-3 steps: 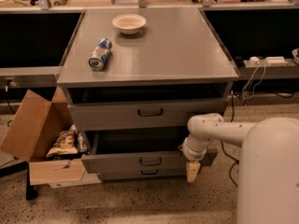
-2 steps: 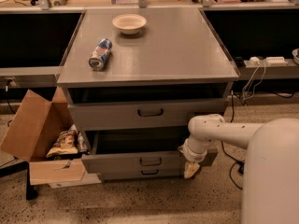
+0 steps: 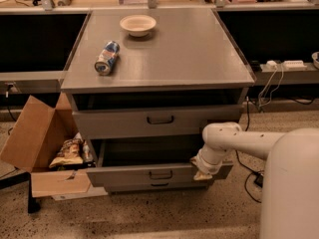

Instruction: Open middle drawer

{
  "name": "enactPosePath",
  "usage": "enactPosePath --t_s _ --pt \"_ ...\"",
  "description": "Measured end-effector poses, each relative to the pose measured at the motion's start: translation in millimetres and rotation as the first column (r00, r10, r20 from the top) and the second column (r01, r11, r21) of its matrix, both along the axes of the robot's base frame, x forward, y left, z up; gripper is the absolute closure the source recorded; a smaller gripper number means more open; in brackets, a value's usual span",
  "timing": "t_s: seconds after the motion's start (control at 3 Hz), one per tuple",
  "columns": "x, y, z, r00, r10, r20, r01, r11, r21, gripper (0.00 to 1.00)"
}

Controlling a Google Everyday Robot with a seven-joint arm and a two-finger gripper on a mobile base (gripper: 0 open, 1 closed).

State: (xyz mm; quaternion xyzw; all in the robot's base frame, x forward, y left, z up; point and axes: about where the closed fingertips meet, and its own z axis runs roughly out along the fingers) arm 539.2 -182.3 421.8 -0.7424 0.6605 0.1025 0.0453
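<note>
The grey cabinet (image 3: 164,59) has three drawer fronts. The middle drawer (image 3: 124,176) is pulled out past the drawer above, and its dark inside shows behind the front panel. Its small dark loop handle (image 3: 160,174) sits at the centre. The taller top drawer (image 3: 114,123) is above it, and the slim bottom drawer (image 3: 159,185) peeks out underneath. My gripper (image 3: 202,175), at the end of the white arm (image 3: 234,141), is at the right end of the middle drawer's front panel, well to the right of the handle.
A cream bowl (image 3: 138,24) and a blue can (image 3: 106,58) lying on its side rest on the cabinet top. An open cardboard box (image 3: 30,138) with snack bags (image 3: 67,154) stands on the floor at the left. Cables and a power strip (image 3: 286,63) are at the right.
My gripper has swung up a little, from hanging below the drawer front's right end to lying against it. The drawer has come out slightly.
</note>
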Motion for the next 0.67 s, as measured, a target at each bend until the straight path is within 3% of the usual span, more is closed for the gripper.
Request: enactPosePath --t_s 0.67 --pt "-13.3 -1.8 2.7 0.9993 -0.015 -0.034 0.015 1.000 0.009 1.00"
